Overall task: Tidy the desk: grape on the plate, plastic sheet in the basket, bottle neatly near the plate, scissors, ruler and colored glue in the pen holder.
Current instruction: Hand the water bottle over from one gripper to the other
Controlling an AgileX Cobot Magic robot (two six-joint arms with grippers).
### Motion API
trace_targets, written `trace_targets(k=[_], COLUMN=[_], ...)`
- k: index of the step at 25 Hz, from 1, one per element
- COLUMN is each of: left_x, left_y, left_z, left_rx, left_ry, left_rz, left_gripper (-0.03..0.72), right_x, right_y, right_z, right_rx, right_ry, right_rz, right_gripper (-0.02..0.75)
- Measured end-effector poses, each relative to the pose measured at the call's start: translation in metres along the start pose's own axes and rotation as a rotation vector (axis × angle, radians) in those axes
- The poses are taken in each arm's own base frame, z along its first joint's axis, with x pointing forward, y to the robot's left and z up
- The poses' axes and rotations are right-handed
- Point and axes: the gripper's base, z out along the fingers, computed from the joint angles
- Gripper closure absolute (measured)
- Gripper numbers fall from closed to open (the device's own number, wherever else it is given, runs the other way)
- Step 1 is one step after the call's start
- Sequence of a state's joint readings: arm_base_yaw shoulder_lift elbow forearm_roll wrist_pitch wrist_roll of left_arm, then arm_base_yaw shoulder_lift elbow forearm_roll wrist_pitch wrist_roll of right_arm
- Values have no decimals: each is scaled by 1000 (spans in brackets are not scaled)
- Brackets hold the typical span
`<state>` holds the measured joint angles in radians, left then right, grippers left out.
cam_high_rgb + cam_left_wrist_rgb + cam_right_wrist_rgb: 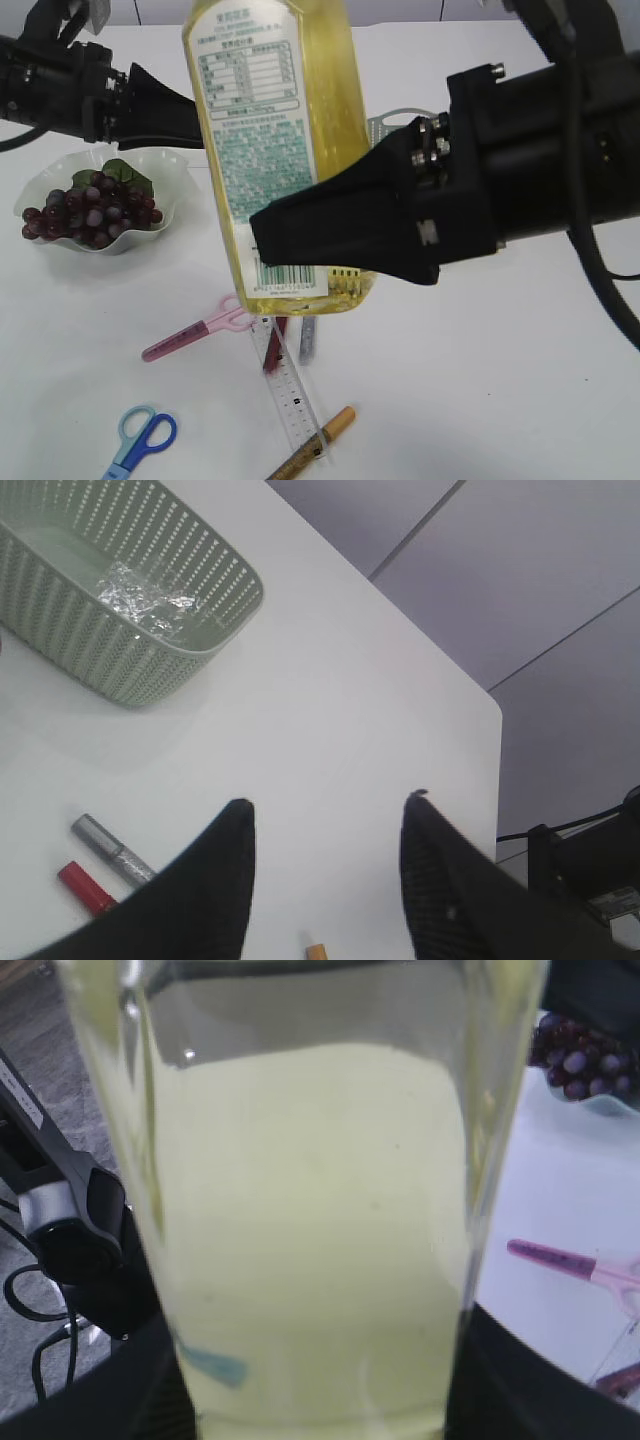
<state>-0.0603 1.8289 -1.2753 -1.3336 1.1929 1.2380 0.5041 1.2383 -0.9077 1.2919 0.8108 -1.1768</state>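
Observation:
My right gripper (300,240) is shut on the lower part of a tall bottle (275,130) of yellow liquid, held upright above the table; the bottle (310,1210) fills the right wrist view. The grape (95,210) bunch lies on the wavy clear plate (175,170) at the left. Below the bottle lie pink scissors (195,332), blue scissors (140,438), a clear ruler (285,385) and colored glue sticks (315,440). My left gripper (330,815) is open and holds nothing. The crumpled plastic sheet (150,605) lies in the green basket (170,670). The basket (395,122) shows behind the bottle.
Silver (115,850) and red (85,888) glue sticks lie near my left fingers (225,880). The table's far edge and corner (490,705) are close to the left gripper. Cables and arm hardware sit off the table's edge (70,1230).

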Motion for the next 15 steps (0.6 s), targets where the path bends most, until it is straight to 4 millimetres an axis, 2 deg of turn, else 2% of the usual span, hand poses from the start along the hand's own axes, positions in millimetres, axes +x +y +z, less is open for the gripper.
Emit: trace_targets(k=[4, 9, 15], left_x=[9, 9, 6], left_y=[3, 3, 5], left_z=[3, 4, 0], left_rx=[11, 18, 11], left_ry=[-34, -80, -120], left_rz=[74, 144, 152], left_gripper=[338, 338, 338], right_x=[-5, -13, -16], right_y=[2, -2, -8], right_z=[0, -1, -1], right_rx=[-15, 29, 81], right_ry=[-50, -145, -176], right_rz=[-79, -37, -10], right_gripper=[332, 332, 332])
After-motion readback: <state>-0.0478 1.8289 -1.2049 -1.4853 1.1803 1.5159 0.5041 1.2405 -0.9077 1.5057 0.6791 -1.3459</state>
